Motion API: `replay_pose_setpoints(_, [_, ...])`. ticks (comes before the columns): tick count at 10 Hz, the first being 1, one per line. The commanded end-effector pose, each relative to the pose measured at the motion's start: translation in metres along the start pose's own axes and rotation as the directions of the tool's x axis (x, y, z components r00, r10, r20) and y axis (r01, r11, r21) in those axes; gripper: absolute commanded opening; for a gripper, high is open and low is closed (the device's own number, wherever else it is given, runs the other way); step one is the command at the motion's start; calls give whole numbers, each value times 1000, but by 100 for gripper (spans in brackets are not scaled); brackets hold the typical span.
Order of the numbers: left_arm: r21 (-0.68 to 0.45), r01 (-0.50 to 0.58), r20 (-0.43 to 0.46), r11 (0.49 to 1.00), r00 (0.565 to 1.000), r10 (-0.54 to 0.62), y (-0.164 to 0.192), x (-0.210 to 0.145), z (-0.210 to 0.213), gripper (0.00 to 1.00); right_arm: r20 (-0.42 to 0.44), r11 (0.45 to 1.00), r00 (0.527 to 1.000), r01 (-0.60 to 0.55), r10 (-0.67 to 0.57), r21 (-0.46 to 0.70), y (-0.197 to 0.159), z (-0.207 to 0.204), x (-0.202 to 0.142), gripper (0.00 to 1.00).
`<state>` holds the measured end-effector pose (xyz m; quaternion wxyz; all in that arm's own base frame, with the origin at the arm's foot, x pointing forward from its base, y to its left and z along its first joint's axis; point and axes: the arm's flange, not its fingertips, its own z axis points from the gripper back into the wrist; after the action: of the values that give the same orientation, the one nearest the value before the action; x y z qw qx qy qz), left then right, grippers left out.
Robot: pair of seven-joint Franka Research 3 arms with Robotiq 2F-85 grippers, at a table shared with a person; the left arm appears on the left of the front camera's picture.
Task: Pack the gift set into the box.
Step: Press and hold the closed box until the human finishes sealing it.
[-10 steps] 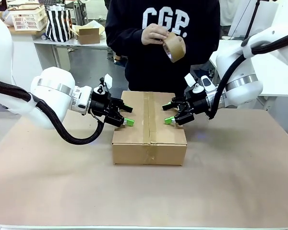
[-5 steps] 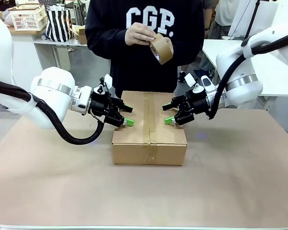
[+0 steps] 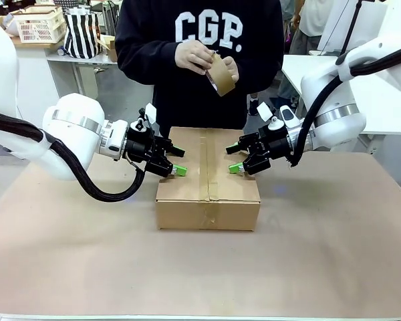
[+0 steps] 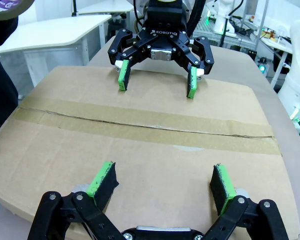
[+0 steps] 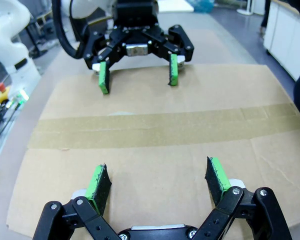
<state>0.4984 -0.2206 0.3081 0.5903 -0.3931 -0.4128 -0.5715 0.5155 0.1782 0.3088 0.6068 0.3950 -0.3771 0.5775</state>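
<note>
- Box [image 3: 207,190]: plain brown cardboard carton; sitting mid-table on the brown table cover [image 3: 334,254], just in front of the person; flaps lying closed.
- Tape strip [image 3: 204,167]: brown; running along the top seam from the far edge to the near edge and continuing down the front face; lying between the two grippers in both wrist views.
- Left gripper [image 3: 176,160]: reaching in from the left over the box's left flap; fingers spreading wide apart, grasping nothing; green pads [image 4: 104,177] pointing nearly level across the cardboard; whether they are touching it cannot be told.
- Right gripper [image 3: 234,159]: reaching in from the right over the right flap; fingers likewise standing apart, gripping nothing; facing the left gripper across the seam.
- Person's hands [image 3: 194,55]: holding a roll of brown tape [image 3: 219,72] at chest height, well above the box; fingers working at the roll's edge.
- Background: striped bag [image 3: 82,33] sitting on a far table.
</note>
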Motion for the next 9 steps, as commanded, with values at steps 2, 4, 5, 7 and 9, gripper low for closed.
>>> replay_pose_setpoints(2, [-2,12,-1,1000,1000,-12,-1,-4,-1,100,-9,1000,1000,1,-1,-4,1,-1,-2,100])
replay_pose_setpoints(4, [-2,12,-1,1000,1000,-12,-1,-4,-1,100,-9,1000,1000,1,-1,-4,1,-1,-2,100])
replay_pose_setpoints(5, [-2,12,-1,1000,1000,-12,-1,-4,-1,100,-9,1000,1000,1,-1,-4,1,-1,-2,100])
replay_pose_setpoints(7, [-2,12,-1,1000,1000,-12,-1,-4,-1,100,-9,1000,1000,1,-1,-4,1,-1,-2,100])
replay_pose_setpoints(9, [-2,12,-1,1000,1000,-12,-1,-4,-1,100,-9,1000,1000,1,-1,-4,1,-1,-2,100])
